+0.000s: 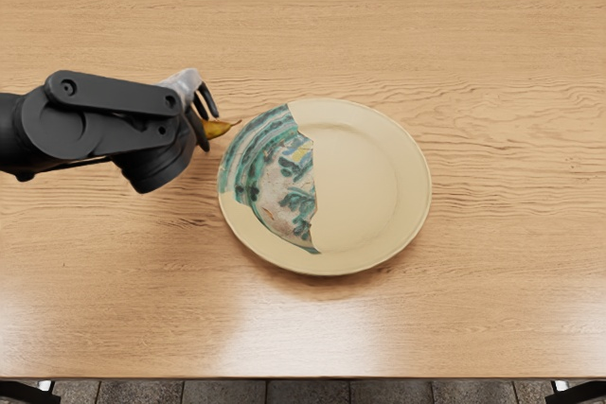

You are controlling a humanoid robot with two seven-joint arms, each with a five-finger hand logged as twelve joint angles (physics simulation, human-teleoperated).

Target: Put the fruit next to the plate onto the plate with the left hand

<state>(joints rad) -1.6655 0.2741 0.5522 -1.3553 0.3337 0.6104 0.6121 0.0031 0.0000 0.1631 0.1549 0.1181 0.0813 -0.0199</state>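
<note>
Head view: a slanted look down on a wooden surface [473, 54], with a plate [379, 177] near its middle and the left arm [85, 125] coming in from the picture's left edge.
Arm: black and bulky, it lies across the left part of the surface and ends just short of the plate's left rim.
Place of the left hand [194, 111]: at the arm's end, to the left of the plate, level with the plate's upper part in the picture. It has pale grey knuckles on top.
State of the hand: the dark fingers [207, 101] are bent down and curled narrowly around the fruit [221, 127], closed on it rather than spread.
Fruit seen: only a small yellow-brown pointed end shows. The rest is hidden by the hand, so its kind cannot be told.
Fruit to hand: touching, inside the curl of the fingers, with the tip sticking out on the side that faces the plate.
Fruit to plate: the tip is just beside the plate's upper-left rim, outside it and not on the plate.
Fruit to surface: whether it rests there or is lifted cannot be told.
Look of the plate: round and cream, lying flat, with a green-blue pattern over its left part and the right part plain.
</note>
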